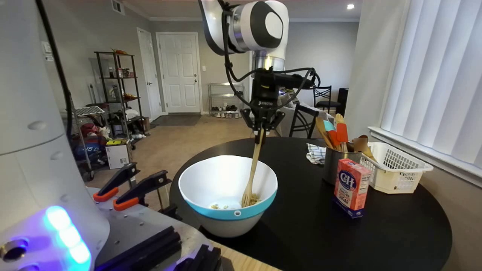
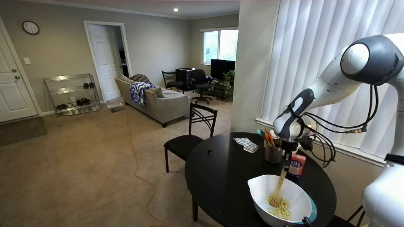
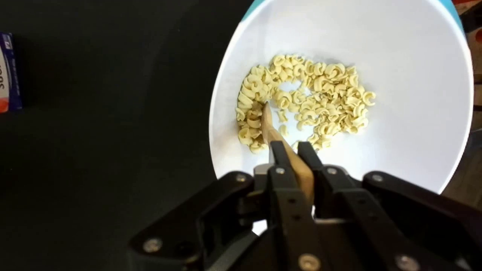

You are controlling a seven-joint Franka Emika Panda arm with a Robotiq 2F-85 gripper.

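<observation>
Wrist view: a black two-fingered gripper (image 3: 293, 150) pinches the handle of a long, pale wooden slotted spoon (image 1: 252, 171), jaws parted only by the handle's thickness & nothing else in them. The spoon's head is down inside a deep, round white bowl w/ a turquoise band (image 1: 211, 180), at approx. 9 o'clock by that view, among small, curled, pale-yellow pasta pieces (image 3: 335, 113); whether wood touches bowl floor, I can't tell. In both exterior views the handle slants from 1 o'clock down to 7. Bowl sits upright on a round black table (image 2: 217, 176); rel. to it, in an exterior view, a coral-red cardboard sugar carton (image 1: 346, 188) stands at 3 o'clock, w/ a grey metal utensil canister (image 1: 330, 169) just beyond, btwn 2 & 3.

Risks, judging from where I stand: a fast sweep cd. fling pasta over the rim; a hard shove at the 9 o'clock wall cd. skid or tip the bowl, b/c I see nothing bracing it; & a slim handle in a two-finger grip may twist or slip if the head catches, e.g. where pasta wedges btwn head & wall.
</observation>
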